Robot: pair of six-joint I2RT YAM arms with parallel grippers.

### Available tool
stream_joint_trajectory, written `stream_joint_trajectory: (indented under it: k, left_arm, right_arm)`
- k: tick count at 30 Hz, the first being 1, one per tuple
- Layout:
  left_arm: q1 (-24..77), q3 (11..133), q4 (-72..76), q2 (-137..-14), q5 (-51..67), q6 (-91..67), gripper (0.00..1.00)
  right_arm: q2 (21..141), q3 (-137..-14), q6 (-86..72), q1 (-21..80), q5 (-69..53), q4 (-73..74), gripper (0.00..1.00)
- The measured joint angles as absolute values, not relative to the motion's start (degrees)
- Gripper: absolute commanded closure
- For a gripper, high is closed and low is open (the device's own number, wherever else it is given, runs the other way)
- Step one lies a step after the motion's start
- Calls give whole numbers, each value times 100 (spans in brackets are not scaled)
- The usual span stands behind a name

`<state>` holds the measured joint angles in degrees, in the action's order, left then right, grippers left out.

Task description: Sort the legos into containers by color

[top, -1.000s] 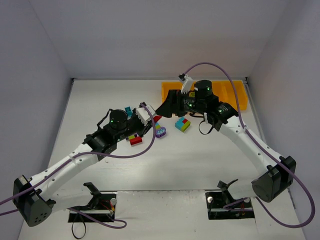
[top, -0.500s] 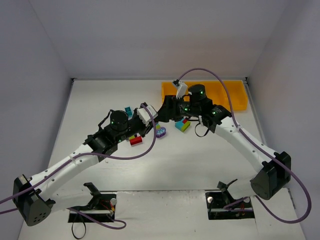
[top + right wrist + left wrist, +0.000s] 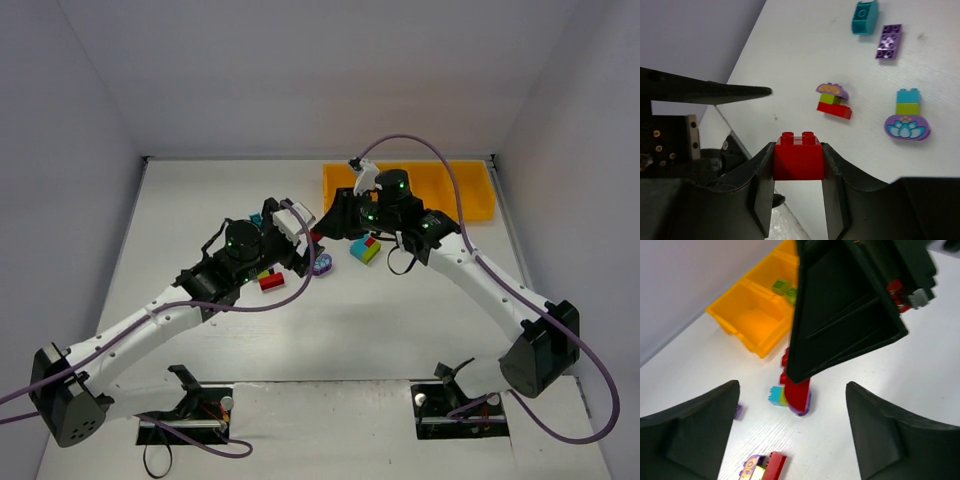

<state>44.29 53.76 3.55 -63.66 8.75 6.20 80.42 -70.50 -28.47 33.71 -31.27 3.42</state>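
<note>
The white tabletop (image 3: 200, 190) carries the orange-yellow tray (image 3: 470, 195) along its far edge, reaching the far right corner; lime bricks (image 3: 785, 287) lie in one compartment. The right hand (image 3: 797, 150) hangs over the middle of the tabletop, near the tray's left end, clamped on a red brick (image 3: 797, 165). The left hand (image 3: 791, 390) faces it close by, fingers spread wide, holding nothing. Loose around the tabletop's middle lie a teal-lime-red cluster (image 3: 365, 250), a lotus-topped cluster (image 3: 907, 120), a teal brick (image 3: 864, 17) and a purple plate (image 3: 888, 41).
</note>
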Motion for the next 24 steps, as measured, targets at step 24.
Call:
stream_joint_trajectory:
  k: [24]
  left_arm:
    - [4016, 5354, -1474, -6333, -1791, -2429, 6]
  right_arm:
    - [10079, -7749, -2233, -377, 2191, -217, 100]
